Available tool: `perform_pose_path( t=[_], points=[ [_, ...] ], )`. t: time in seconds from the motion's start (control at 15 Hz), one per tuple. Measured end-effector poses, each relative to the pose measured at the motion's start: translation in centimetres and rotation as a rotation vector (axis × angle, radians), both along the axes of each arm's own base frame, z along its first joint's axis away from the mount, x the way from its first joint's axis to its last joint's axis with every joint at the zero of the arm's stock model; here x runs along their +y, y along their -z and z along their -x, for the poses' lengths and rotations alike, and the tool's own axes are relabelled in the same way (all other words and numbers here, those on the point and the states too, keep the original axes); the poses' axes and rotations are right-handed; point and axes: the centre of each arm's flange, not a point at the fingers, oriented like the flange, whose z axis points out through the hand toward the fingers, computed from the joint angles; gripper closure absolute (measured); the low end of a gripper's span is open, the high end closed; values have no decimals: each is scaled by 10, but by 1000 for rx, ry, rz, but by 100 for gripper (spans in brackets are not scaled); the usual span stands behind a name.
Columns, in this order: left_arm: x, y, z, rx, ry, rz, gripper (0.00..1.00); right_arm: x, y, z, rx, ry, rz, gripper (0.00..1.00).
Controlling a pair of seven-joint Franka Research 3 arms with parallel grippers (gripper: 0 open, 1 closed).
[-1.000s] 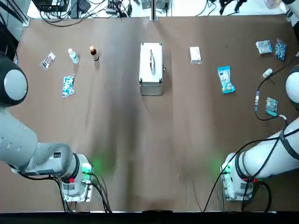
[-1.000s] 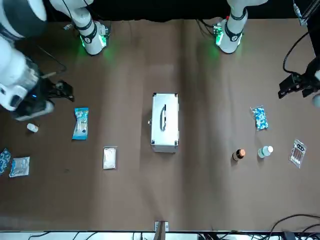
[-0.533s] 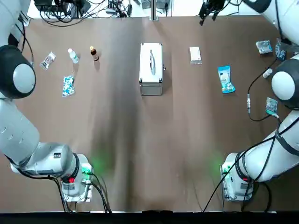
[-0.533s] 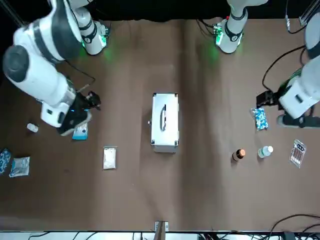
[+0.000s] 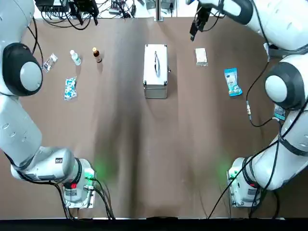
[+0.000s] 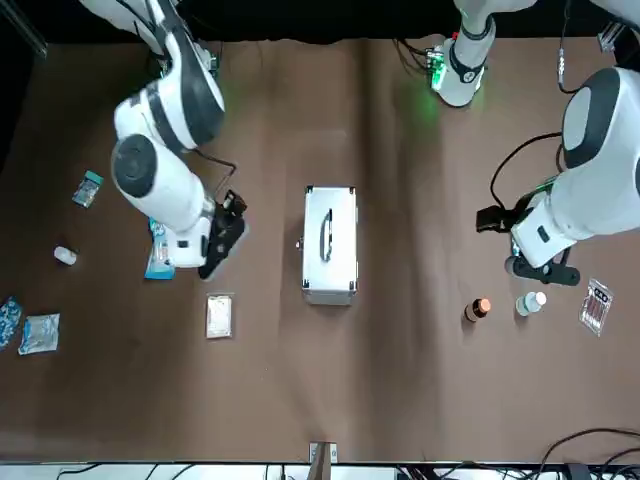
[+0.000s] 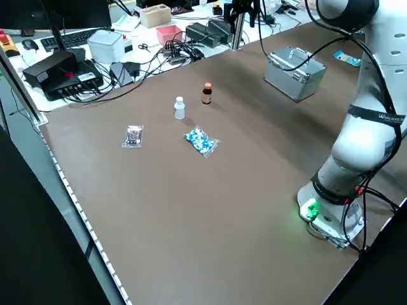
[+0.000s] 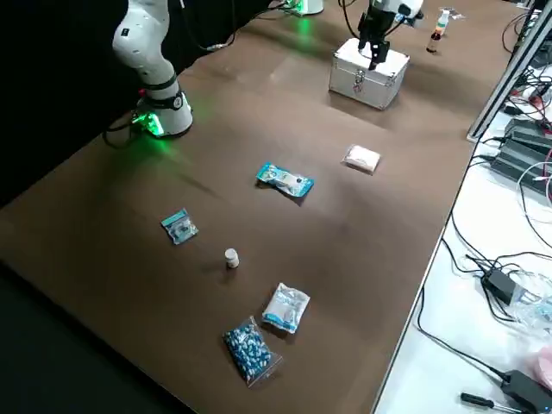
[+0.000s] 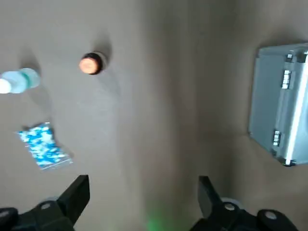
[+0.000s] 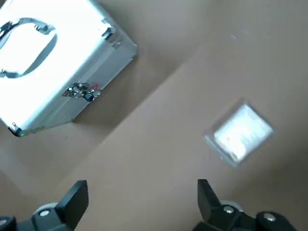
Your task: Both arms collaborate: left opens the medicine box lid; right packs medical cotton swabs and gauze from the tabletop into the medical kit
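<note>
1. Top view: the silver medicine box (image 5: 155, 70) sits shut at the table's far middle, handle up; the right gripper (image 5: 197, 25) hangs high between the box and the white gauze packet (image 5: 201, 56), touching neither; the blue swab pack (image 5: 232, 82) lies further toward the right edge; the left gripper (image 5: 84, 8) is up near the far edge, above the brown bottle (image 5: 96, 54) and white bottle (image 5: 75, 57).

2. Front view: the box (image 6: 330, 243) has its lid down; the right gripper (image 6: 224, 232) hovers between the swab pack (image 6: 160, 259) and the box, just above the gauze packet (image 6: 219, 316); the left gripper (image 6: 500, 218) is above the brown bottle (image 6: 479, 309).

3. Left side view: a blue pill bag (image 7: 201, 141) and a small foil pack (image 7: 133, 136) lie apart from the two bottles; the box (image 7: 294, 72) stands far off.

4. Right side view: the gauze packet (image 8: 362, 159) and swab pack (image 8: 285, 180) lie flat on the brown table (image 8: 362, 259), well apart from the box (image 8: 369, 72).

5. Left wrist view: the fingers (image 9: 77, 195) are spread wide with nothing between them; the box (image 9: 281, 110) is off to one side.

6. Right wrist view: the fingers (image 10: 76, 197) are likewise released and empty; box (image 10: 53, 62) and gauze packet (image 10: 239, 133) both lie below, apart.
</note>
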Motion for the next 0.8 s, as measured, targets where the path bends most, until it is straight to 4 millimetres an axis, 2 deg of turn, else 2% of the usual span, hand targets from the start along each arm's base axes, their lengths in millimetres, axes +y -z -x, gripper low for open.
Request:
perform_pose_path(
  t=[0.2, 0.27, 0.53, 0.8],
  points=[
    [-21, 8, 1, 33, 6, 74, 0, 15, 30, -3, -6, -170, -11, 0],
    [-49, 12, 7, 47, 34, 86, 0, 18, 48, -4, 7, -269, -28, 0],
    [-127, 27, 29, 83, 82, 86, 0, 26, 78, -5, 39, -458, -153, 0],
    [-171, 46, 41, 79, 45, 127, 0, 40, 110, -10, -14, -624, -312, 0]
  ],
)
